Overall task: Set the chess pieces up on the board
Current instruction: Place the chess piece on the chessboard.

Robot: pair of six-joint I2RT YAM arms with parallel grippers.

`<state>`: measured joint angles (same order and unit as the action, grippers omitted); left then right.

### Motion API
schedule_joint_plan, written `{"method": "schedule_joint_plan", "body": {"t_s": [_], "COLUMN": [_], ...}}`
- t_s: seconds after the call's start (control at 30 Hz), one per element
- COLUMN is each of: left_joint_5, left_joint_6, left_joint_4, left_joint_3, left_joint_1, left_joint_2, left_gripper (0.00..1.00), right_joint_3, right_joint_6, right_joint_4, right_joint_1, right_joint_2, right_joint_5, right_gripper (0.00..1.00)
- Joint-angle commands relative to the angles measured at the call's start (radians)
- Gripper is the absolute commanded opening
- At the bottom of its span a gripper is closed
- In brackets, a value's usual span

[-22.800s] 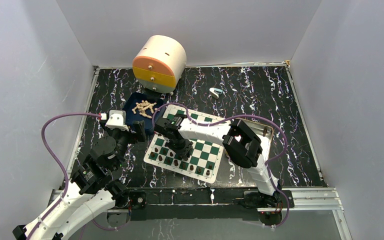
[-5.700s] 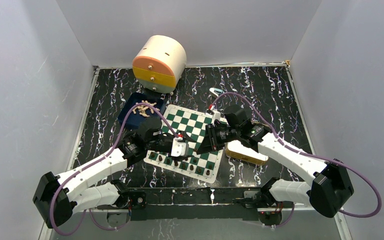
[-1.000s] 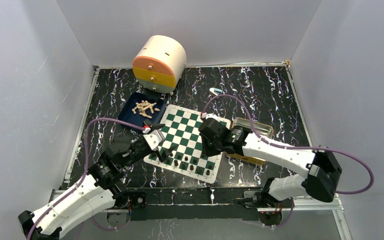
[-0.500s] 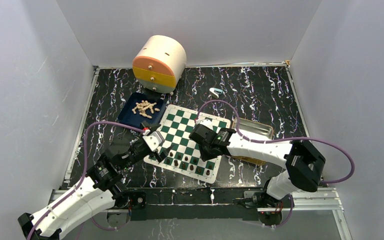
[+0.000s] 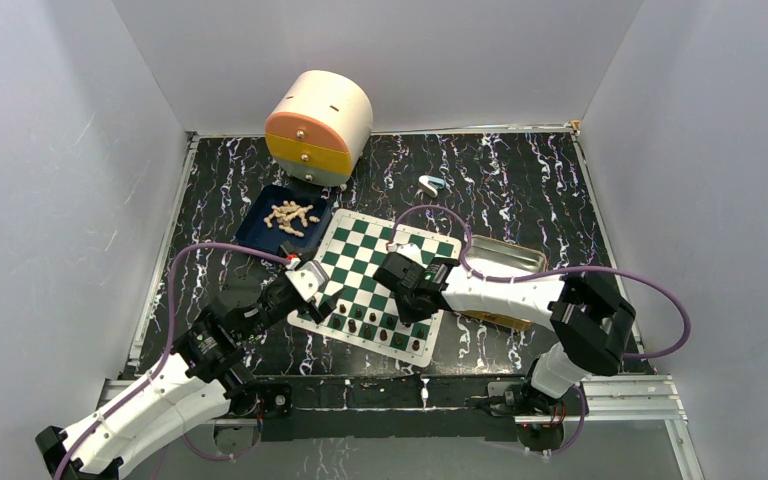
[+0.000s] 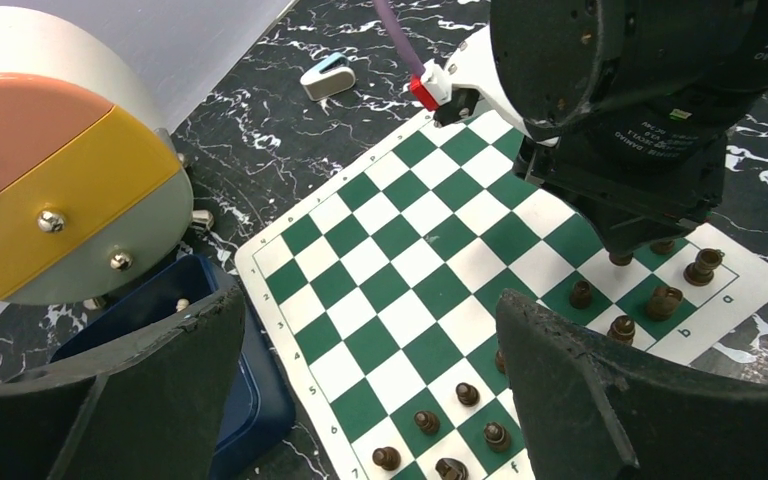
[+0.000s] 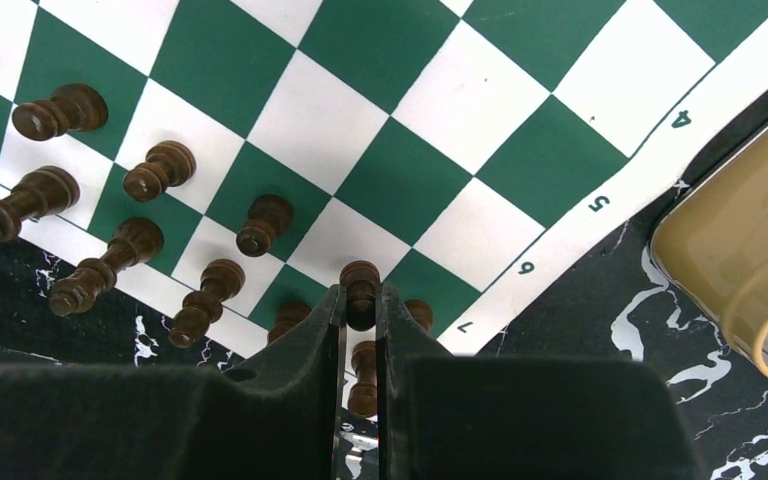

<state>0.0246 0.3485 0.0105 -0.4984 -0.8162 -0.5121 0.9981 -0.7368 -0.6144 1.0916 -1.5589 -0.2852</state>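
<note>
Dark brown turned wooden pawn (image 7: pixel 361 283): clamped in my right jaws, at the near rows of the green-and-white chequered board mat (image 5: pixel 363 257), beside other dark pieces (image 7: pixel 263 223). My left jaws: wide apart, empty.

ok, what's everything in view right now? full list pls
board: 1, green and white, table centre
dark pieces: a dozen or so, dark brown, on the board's near rows
held dark piece: 1, dark brown, pinched above those rows
pale pieces: a heap, exact count unclear, beige, in the blue tray
blue tray: 1, dark blue, off the board's far-left side
drawer unit: 1, cream with orange, yellow and grey fronts, behind the tray
clip: 1, white and teal, beyond the board
tin: 1, tan, right of the board
table: 1, black marbled
left gripper: open, by the board's near-left corner
right gripper: shut on the held dark piece
</note>
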Motion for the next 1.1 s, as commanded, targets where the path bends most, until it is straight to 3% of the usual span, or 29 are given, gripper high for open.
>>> {"method": "schedule_joint_plan", "body": {"t_s": [0.0,0.37,0.8,1.07], "left_joint_5": [-0.047,-0.037,-0.04,-0.051], "left_joint_6": [0.009,0.009,0.013,0.006], "left_joint_4": [0.01,0.021,0.026,0.032], "left_joint_3": [-0.028,-0.034,-0.035,-0.036], "left_joint_1": [-0.005,-0.005,-0.005,-0.005], "left_joint_2": [0.02,-0.001,-0.007,-0.011], "left_gripper": [0.93,0.93,0.93,0.93], "right_joint_3": [0.046,0.05,0.059,0.089], "right_joint_6": [-0.018,-0.018,-0.016,-0.017], "right_joint_4": [0.034,0.044,0.041,0.002], "right_joint_1": [0.009,0.015,0.015,0.016], "right_joint_2": [-0.015,-0.051,-0.063,-0.03], "right_joint_5": [-0.006,0.012,0.023,-0.009], "right_gripper": [0.2,0.21,0.34,0.36]}}
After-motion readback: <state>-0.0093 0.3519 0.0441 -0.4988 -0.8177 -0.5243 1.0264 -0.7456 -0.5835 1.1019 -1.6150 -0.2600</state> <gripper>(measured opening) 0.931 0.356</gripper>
